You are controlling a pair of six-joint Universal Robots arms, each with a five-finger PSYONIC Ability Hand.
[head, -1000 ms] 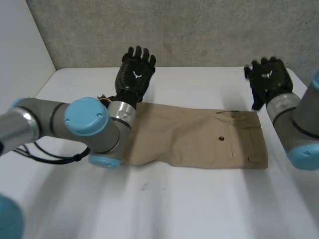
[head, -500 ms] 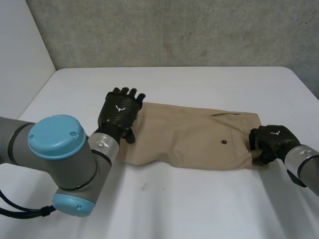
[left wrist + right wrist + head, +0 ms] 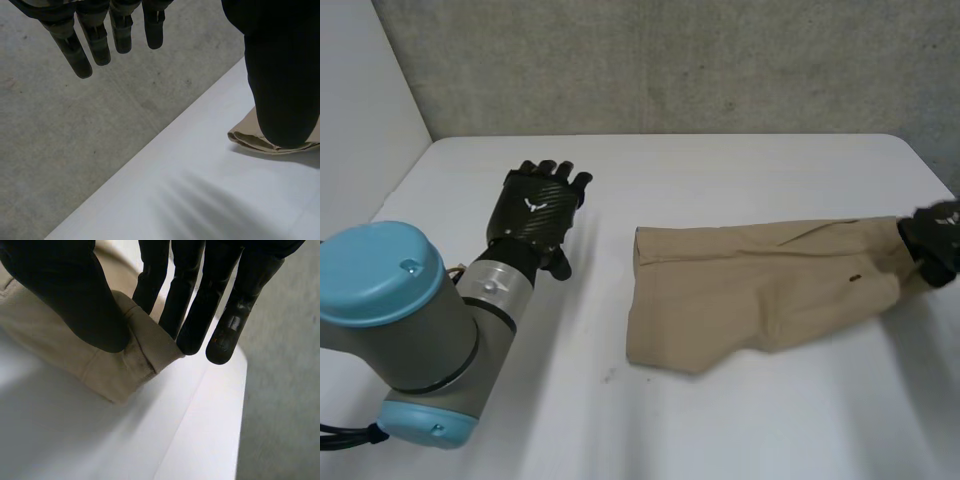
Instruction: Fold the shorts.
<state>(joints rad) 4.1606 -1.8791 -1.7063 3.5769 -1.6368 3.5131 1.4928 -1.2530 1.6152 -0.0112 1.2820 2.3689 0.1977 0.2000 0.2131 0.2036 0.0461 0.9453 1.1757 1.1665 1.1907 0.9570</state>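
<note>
The tan shorts [image 3: 750, 285] lie across the right half of the white table [image 3: 720, 420], hem end toward the middle and waistband end at the far right. My right hand [image 3: 935, 240] is at that waistband end. In the right wrist view its thumb [image 3: 75, 295] and straight fingers pinch the folded waistband edge of the shorts [image 3: 115, 365]. My left hand [image 3: 535, 215] hovers above bare table to the left of the shorts, open, fingers [image 3: 100, 40] straight and holding nothing. A corner of the shorts [image 3: 250, 142] peeks out beyond its thumb.
A grey concrete wall [image 3: 670, 60] runs behind the table's back edge. The table's right edge lies close to my right hand. My left arm's big blue-capped joint [image 3: 390, 290] stands over the front left of the table.
My right hand came down, closed on the waistband end and pulled the shorts to the right. My left hand came off the shorts' hem end and now stands apart from them.
</note>
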